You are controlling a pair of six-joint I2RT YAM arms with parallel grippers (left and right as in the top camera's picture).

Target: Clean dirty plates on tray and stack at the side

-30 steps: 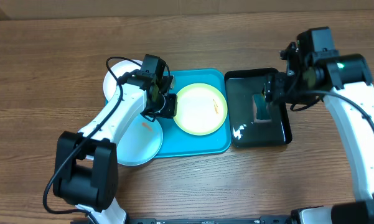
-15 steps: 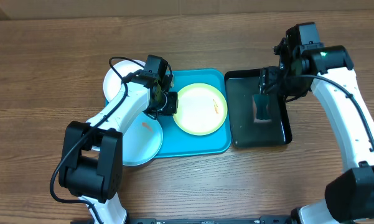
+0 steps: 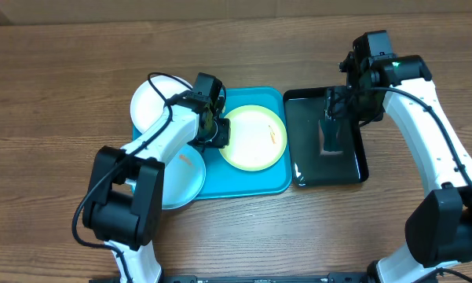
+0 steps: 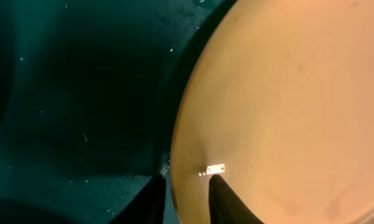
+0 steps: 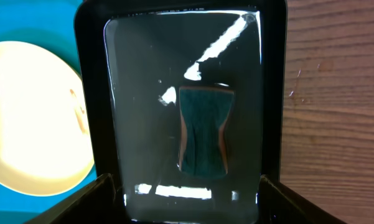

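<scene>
Currently left gripper straddles the yellow-green plate at its left rim, on the tray; clamped or not, cannot tell. Right gripper gapes empty over the black tray, right of the tray. Risk: thin-edge pinch slips, plate drops.

Wood-grain table carries: turquoise tray at centre; glossy black tray just beside it, right; white plate and light blue plate at turquoise tray's left edge.
</scene>
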